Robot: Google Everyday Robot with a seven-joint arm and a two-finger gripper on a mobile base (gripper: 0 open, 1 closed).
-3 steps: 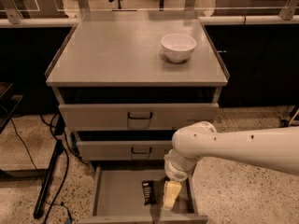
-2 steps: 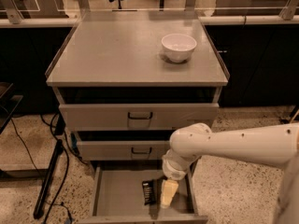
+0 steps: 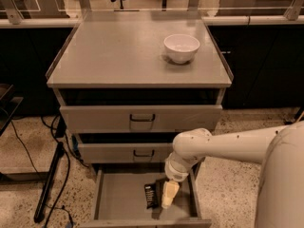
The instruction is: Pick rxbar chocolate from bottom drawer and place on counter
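Note:
The rxbar chocolate (image 3: 151, 195) is a small black wrapper with white print, lying on the grey floor of the bottom drawer (image 3: 118, 198), which is pulled out at the bottom of the camera view. My gripper (image 3: 168, 197) hangs from the white arm (image 3: 228, 146) that reaches in from the right. It is down inside the drawer, right beside the bar's right edge. One cream fingertip (image 3: 169, 194) shows. The counter (image 3: 123, 51) is the broad grey top of the cabinet.
A white bowl (image 3: 181, 47) stands on the counter at the back right. Two upper drawers (image 3: 141, 118) with dark handles are slightly open above the bottom one. A black stand and cables (image 3: 50, 179) lie on the speckled floor to the left.
The arm and gripper have shifted a little to the left inside the bottom drawer, closer to the bar. The bar has not moved.

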